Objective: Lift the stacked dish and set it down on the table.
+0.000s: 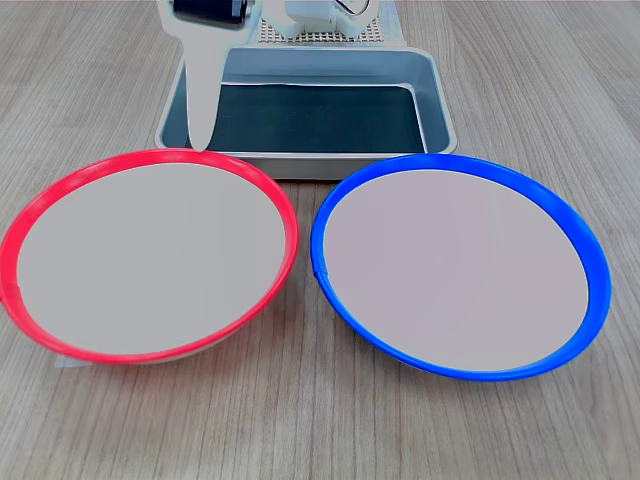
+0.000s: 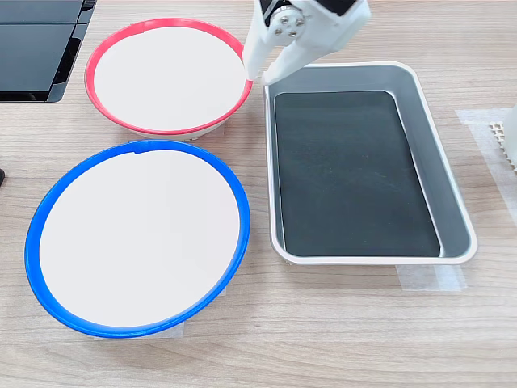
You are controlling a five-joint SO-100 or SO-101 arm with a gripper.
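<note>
the red-rimmed dish is seen resting on the table; the gripper sits at its rim, jaw state undeterminable.

A white robot arm reaches in from the top edge of both exterior views. Its gripper points downward over the table, with one long white tapered finger clearly visible, narrowing to a rounded tip. In the second exterior view the gripper slants down toward the second exterior view's left, a round screw-studded joint above it. Whether the jaws are apart or together cannot be told.
</note>
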